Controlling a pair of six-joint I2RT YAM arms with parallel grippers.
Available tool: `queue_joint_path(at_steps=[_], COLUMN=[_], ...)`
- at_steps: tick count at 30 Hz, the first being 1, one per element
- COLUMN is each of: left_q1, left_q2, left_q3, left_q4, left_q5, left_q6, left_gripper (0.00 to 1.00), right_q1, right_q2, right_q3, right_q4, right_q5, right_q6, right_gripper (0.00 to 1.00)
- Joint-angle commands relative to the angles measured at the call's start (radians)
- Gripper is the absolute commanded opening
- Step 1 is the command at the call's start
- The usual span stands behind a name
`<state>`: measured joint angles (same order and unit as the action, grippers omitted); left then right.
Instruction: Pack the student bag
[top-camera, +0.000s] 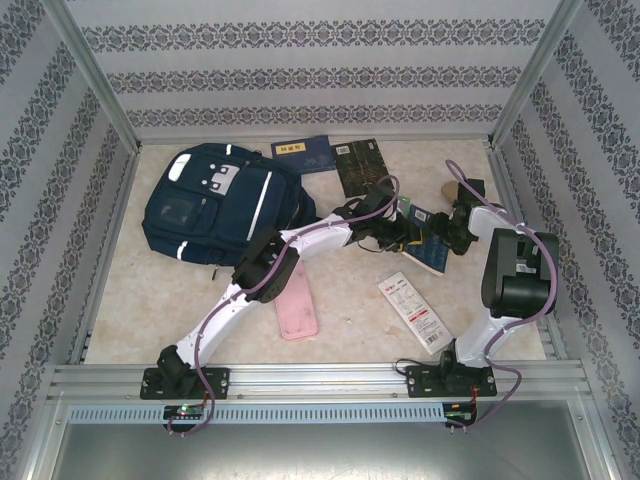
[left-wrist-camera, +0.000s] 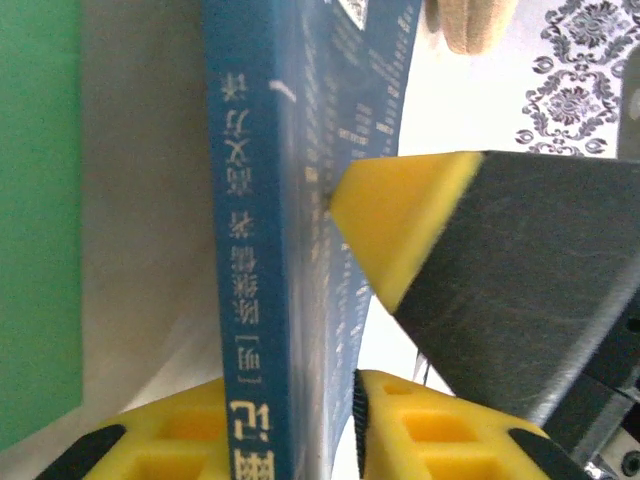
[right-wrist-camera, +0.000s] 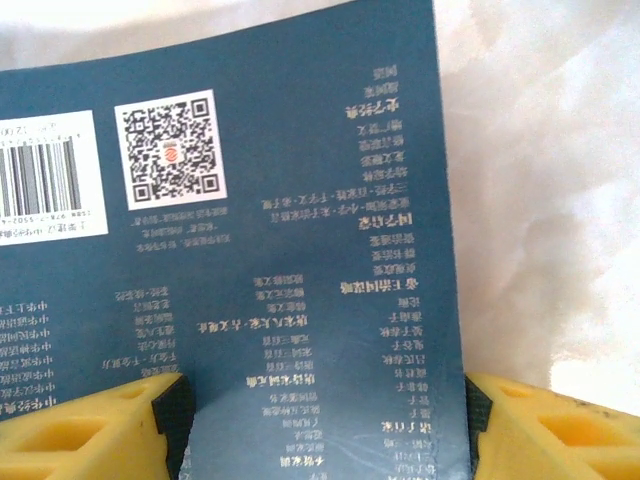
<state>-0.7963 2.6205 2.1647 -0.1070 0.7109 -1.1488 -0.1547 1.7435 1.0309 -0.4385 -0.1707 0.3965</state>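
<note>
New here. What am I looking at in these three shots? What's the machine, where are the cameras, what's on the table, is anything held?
These are two robot arms bolted at the table's near edge, each ending in a two-finger gripper. The wide shot comes from a fixed camera above and behind them, and the close-ups come from a camera on each wrist. The left gripper pinches a blue book at its spine. The right gripper is open, facing that book's barcode cover. On the table lie a navy backpack, a pink case, a white leaflet, a second blue book and a dark patterned book.
</note>
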Motion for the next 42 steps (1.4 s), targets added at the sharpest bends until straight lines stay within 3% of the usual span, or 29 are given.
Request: queue_joint_path(at_steps=[1,5,8,15,20,25,30,36,39,42], left_q1=[-0.012,-0.005,0.011,0.080,0.127,0.156,0.173,0.182,0.190,0.202], left_q2=[-0.064,-0.104,-0.166,-0.324,-0.408,-0.463,-0.475,-0.474,-0.484,-0.495], left_q3=[0.034,0.029,0.008,-0.141,-0.249,-0.298,-0.358,-0.372,-0.377,-0.372], left_q4=[0.038,0.036,0.031,0.141,0.281,0.335,0.513,0.498,0.430,0.311], left_q5=[0.033,0.033,0.036,0.112,0.187,0.219,0.243,0.255,0.254,0.252], left_q6=[0.024,0.046,0.074,0.079,0.018,-0.002,-0.121,-0.113,-0.062,0.026], left_gripper=[0.13,0.00,0.00,0.00,0.00,0.00,0.00,0.00,0.00,0.00], right_q1=[0.020,-0.003,-0.028,-0.070,-0.071,-0.069,-0.053,-0.029,-0.034,-0.035], right_q2=[-0.058,-0.140,-0.214,-0.335,-0.364,-0.348,-0.301,-0.251,-0.258,-0.271], right_q3=[-0.018,-0.038,-0.055,-0.102,-0.147,-0.183,-0.213,-0.232,-0.240,-0.238], right_q4=[-0.032,-0.028,-0.015,0.099,0.307,0.540,0.777,1.028,1.040,1.009], right_q5=[-0.084,-0.110,-0.163,-0.391,-0.581,-0.682,-0.765,-0.829,-0.818,-0.808], right_q6=[0.011,0.037,0.070,0.198,0.366,0.561,0.736,0.899,0.904,0.875], right_gripper=[0.73,0.80,0.86,0.87,0.86,0.83,0.78,0.57,0.36,0.02])
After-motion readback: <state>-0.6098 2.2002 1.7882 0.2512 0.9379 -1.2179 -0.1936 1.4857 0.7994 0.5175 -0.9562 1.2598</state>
